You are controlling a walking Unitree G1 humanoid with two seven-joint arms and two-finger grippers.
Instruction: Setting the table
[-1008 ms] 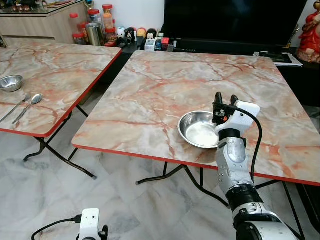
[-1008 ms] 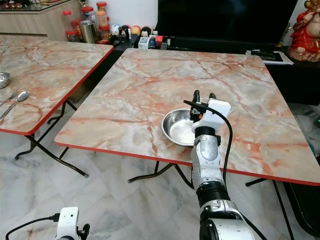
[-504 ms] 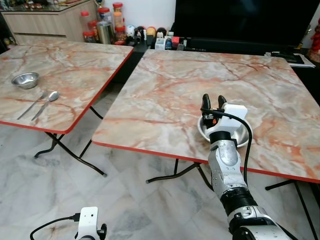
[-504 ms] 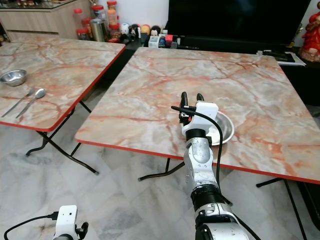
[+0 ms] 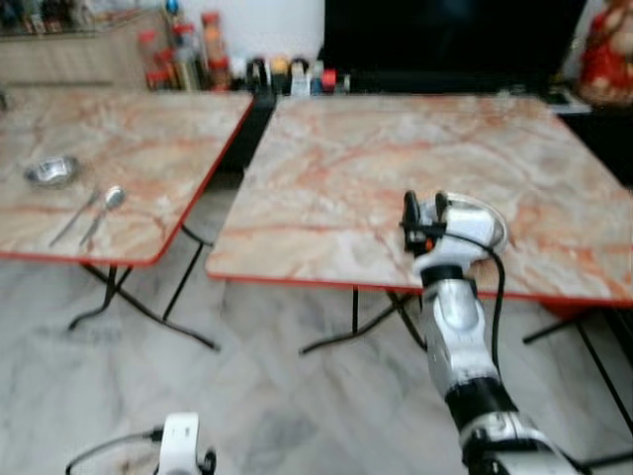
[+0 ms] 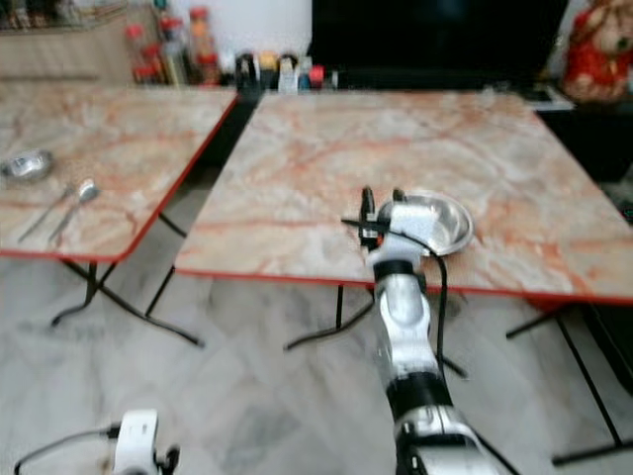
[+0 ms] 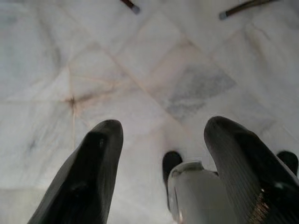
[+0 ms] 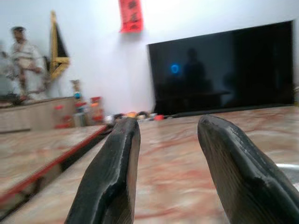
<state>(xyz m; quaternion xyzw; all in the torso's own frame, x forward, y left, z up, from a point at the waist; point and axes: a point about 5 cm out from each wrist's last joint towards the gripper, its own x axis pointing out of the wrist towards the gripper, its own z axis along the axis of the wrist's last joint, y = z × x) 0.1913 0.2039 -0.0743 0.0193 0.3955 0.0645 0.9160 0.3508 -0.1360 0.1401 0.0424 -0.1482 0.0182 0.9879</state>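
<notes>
From the left eye view, blurred, the right gripper point(image 5: 426, 206) was raised over the near part of the big marble table point(image 5: 336, 178), its 2 black fingers upright and parted, grasping nothing. Just beside it, toward the robot's right, sat the steel bowl point(image 5: 473, 220), near the table's red front edge. On the side table point(image 5: 129, 158) to the left lay a small steel bowl point(image 5: 51, 171) with a fork point(image 5: 74, 217) and a spoon point(image 5: 104, 206) beside it. The risk here, as I judged it, was a bump: the wrist and its cable hung so near the bowl that a careless swing could nudge it toward the edge.

The right eye view gave the same scene but showed more of the bowl's rim and hollow, and the left gripper point(image 6: 148, 457) hanging low over the floor.

The left wrist view added what neither head view gave: the left fingers point(image 7: 93, 172) spread wide, released, over pale marble floor tiles point(image 7: 117, 70), with the robot's own foot below.

The right wrist view looked level across the tabletop between 2 parted fingers point(image 8: 117, 168) toward a dark television point(image 8: 224, 70) and a blurred figurine on the cabinet at the back. Only a thin bright sliver at the frame's edge hinted at the bowl, so aiming from this view alone could misjudge it.
</notes>
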